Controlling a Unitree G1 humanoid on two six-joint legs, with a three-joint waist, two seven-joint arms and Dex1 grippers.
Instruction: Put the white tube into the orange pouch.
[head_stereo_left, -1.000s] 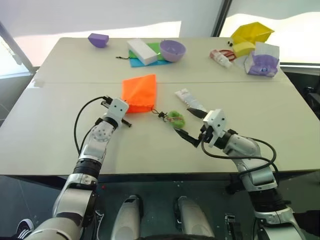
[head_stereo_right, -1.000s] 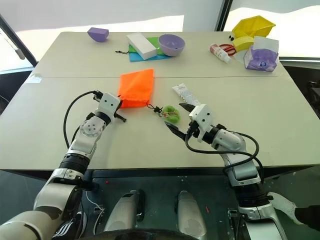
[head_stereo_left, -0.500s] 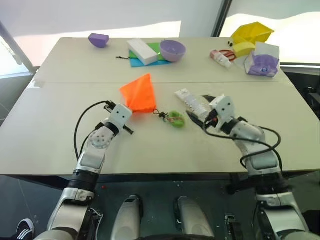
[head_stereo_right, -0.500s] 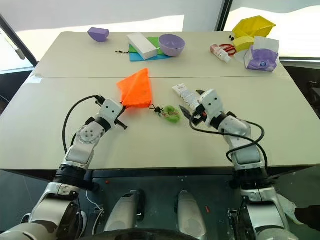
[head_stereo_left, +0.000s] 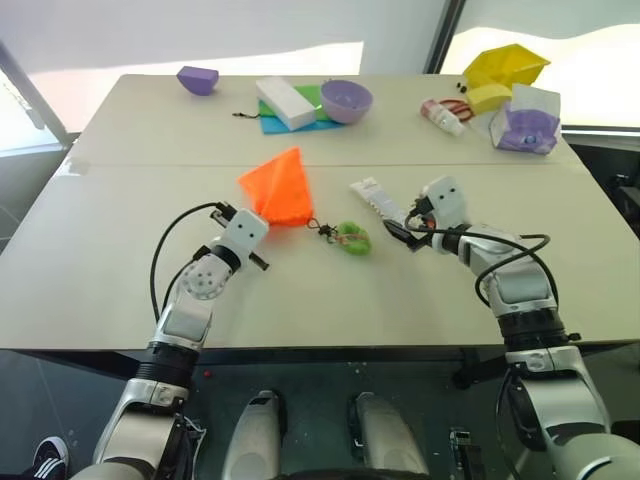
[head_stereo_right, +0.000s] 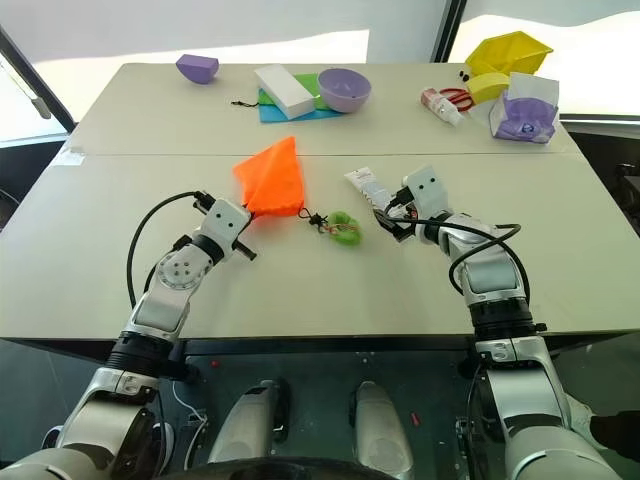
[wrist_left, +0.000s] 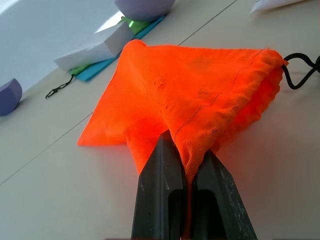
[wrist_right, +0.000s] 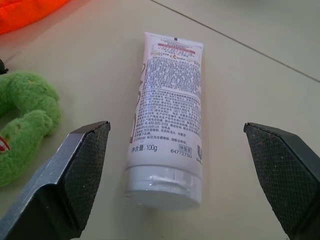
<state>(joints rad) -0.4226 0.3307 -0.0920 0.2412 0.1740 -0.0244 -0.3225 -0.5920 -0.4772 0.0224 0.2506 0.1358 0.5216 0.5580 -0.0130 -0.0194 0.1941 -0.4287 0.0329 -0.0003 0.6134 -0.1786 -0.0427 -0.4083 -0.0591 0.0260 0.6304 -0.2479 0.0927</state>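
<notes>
The white tube (wrist_right: 167, 115) lies flat on the desk (head_stereo_left: 120, 250), cap end toward the robot, just at 3 o'clock of the green tassel (head_stereo_left: 351, 238). It looks light and a little squashy in the body, with smooth plastic that may slip; the stiffer part near the cap seems the safest place to take it, across the width. The right hand (wrist_right: 180, 185) sits just short of the cap, its fingers (wrist_right: 82, 165) spread wide on either side of the tube and touching nothing.

The orange pouch (wrist_left: 195, 100) lies at about 9 o'clock of the tube, beyond the tassel, joined to it by a dark cord (wrist_left: 302, 72). The left hand (head_stereo_left: 252, 233) has its fingers pressed together on a fold of the pouch's cloth near the mouth, lifting it into a peak. The cloth is soft and floppy, so the mouth will likely sag unless held up. Whether the mouth is open enough is hard to tell; nothing shows inside.

At 12 o'clock, the purple bowl (head_stereo_left: 345, 100) looks empty.
</notes>
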